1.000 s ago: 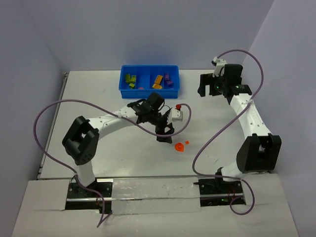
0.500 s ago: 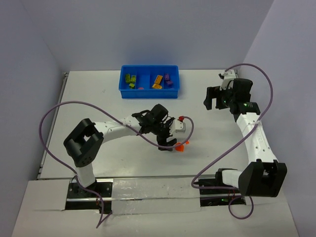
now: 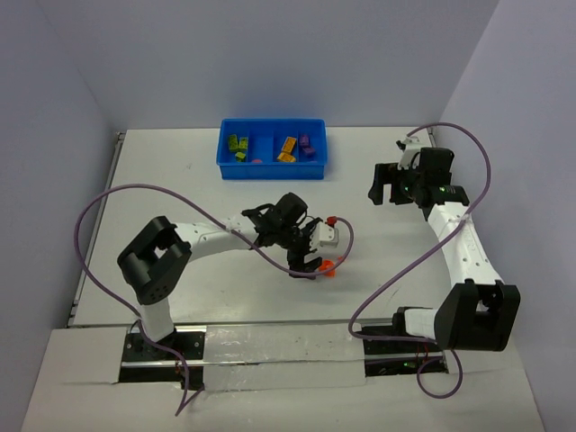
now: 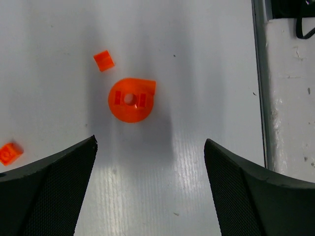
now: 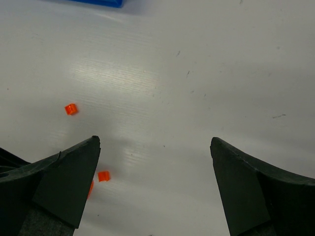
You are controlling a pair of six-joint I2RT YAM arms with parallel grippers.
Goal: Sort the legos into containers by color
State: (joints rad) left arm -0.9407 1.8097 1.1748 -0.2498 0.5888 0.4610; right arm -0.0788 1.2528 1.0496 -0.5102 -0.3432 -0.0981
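A round translucent orange-red lego (image 4: 130,100) lies on the white table, with a small orange-red brick (image 4: 104,61) beyond it and another (image 4: 10,153) at the left edge. My left gripper (image 4: 150,141) is open and empty, low over the table, just short of the round piece (image 3: 329,266). The blue bin (image 3: 273,148) at the back holds olive-green (image 3: 237,144), yellow-orange (image 3: 287,148) and purple (image 3: 308,144) bricks. My right gripper (image 5: 155,141) is open and empty above bare table at the right (image 3: 385,192); it sees two small orange-red bricks (image 5: 71,109) (image 5: 103,176).
The table's near edge and a metal rail (image 4: 261,73) lie on the near side of the left gripper. A purple cable (image 3: 99,202) loops over the table's left part. The bin's front edge (image 5: 98,2) shows at the top of the right wrist view.
My left gripper has moved toward the near edge and down, next to the orange-red pieces. My right arm has swung out to the right and nearer.
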